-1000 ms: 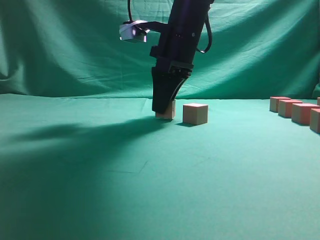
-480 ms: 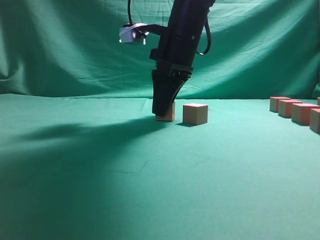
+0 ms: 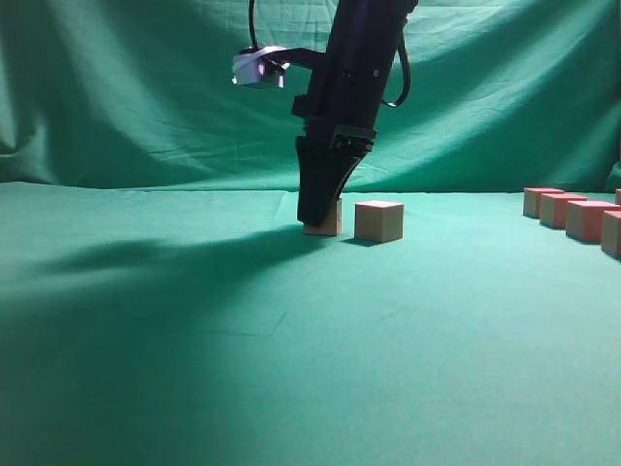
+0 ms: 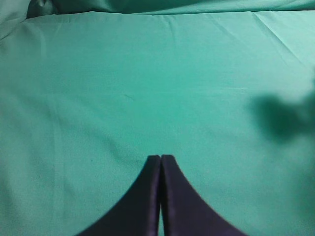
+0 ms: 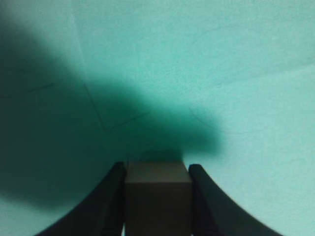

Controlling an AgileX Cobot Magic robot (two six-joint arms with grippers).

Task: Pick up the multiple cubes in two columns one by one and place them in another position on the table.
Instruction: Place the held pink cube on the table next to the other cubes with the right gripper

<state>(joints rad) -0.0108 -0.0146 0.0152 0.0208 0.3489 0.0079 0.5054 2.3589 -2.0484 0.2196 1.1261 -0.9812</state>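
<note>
Right pincer point(image 3: 320, 219), black, is clamped around a small tan-pink matte cube point(image 3: 325, 217) resting on the teal cloth counter point(image 3: 291, 330), centre-far. If released carelessly, the neighbouring cube point(image 3: 378, 220) just right could be knocked.

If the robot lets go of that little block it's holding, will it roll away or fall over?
Probably not. The block in the right hand has flat faces and sharp edges, so it should sit still, not roll. It looks squat, like the free cube standing beside it, so tipping seems unlikely.
</note>
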